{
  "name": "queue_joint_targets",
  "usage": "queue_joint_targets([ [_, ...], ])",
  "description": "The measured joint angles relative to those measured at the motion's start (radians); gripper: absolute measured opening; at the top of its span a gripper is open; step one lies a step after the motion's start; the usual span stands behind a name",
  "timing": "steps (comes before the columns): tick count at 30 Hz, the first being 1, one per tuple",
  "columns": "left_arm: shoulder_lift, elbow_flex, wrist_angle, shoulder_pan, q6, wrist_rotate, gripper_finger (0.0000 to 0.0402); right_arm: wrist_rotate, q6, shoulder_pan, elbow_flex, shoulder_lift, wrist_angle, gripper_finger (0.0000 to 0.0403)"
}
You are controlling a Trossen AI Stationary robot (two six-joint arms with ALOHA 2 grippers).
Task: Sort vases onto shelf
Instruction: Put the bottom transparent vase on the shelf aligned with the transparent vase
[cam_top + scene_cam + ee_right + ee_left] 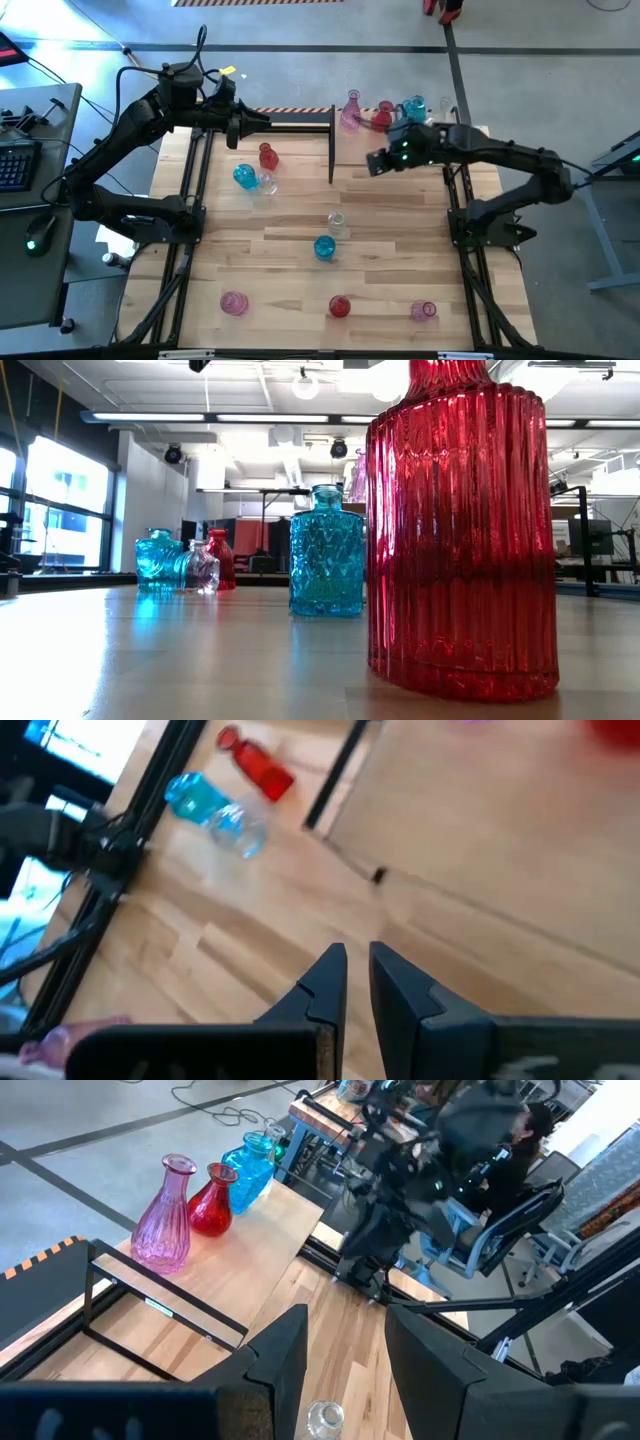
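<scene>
My left gripper (pixel 262 121) (pixel 345 1345) is open, raised over the table's far left part, beside the black bar at the shelf's left end. My right gripper (pixel 372 163) (pixel 357 960) hovers over the shelf (pixel 420 170) (pixel 235 1275), its fingers only a narrow gap apart, holding nothing. At the shelf's far edge stand a pink vase (pixel 350 112) (pixel 165 1215), a red one (pixel 383 115) (pixel 212 1205), a turquoise one (pixel 413 108) (pixel 250 1168) and a clear one (pixel 445 105). On the tabletop, a red vase (pixel 267 155) (pixel 255 770), a turquoise one (pixel 244 177) and a clear one (pixel 266 182) cluster left of centre.
More vases stand on the planked tabletop: clear (pixel 337 222) (pixel 322 1418), turquoise (pixel 324 247) (pixel 326 555), pink (pixel 233 302), red (pixel 340 306) (pixel 460 530) and pink (pixel 425 310) near the near edge. A black bar (pixel 331 145) edges the shelf's left end. Bare wood lies between the clusters.
</scene>
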Motion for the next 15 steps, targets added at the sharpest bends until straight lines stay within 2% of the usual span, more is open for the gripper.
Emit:
queue_joint_targets([
  [9, 0.000, 0.000, 0.000, 0.000, 0.000, 0.000, 0.0127, 0.000, 0.066, 0.123, 0.000, 0.122, 0.086, 0.0031],
  [15, 0.000, 0.000, 0.000, 0.000, 0.000, 0.000, 0.0127, -0.004, 0.121, 0.167, 0.000, 0.211, 0.101, 0.0069],
])
